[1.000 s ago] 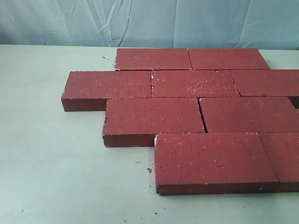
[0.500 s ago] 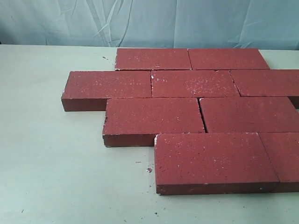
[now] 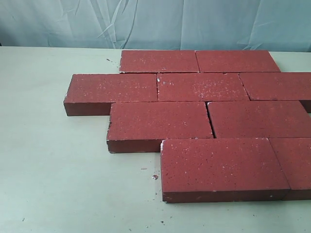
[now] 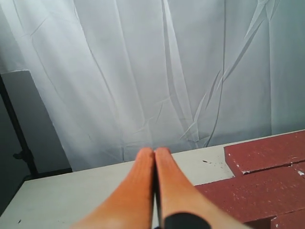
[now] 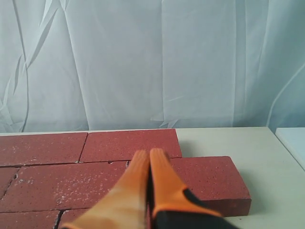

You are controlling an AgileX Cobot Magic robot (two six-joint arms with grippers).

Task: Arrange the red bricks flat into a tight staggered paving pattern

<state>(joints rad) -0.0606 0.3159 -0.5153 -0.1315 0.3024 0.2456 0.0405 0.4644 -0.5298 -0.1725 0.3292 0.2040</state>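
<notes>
Nine red bricks (image 3: 194, 87) lie flat on the worktop (image 3: 58, 165) in four touching, staggered rows. The rows run from its far edge toward its near edge, on the right half. The left gripper (image 4: 154, 151) has its orange fingers pressed together, holding nothing, beside the bricks. The right gripper (image 5: 149, 153), fingers likewise pressed together and empty, is above the bricks. Pale cloth (image 3: 146, 24) hangs behind the far edge.

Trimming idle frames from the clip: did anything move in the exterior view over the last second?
Nothing visibly changed. The red bricks lie flat in the same four staggered rows on the table, none shifted, and no arm shows in the exterior view. In the wrist views the left gripper and right gripper are shut, holding nothing.
</notes>
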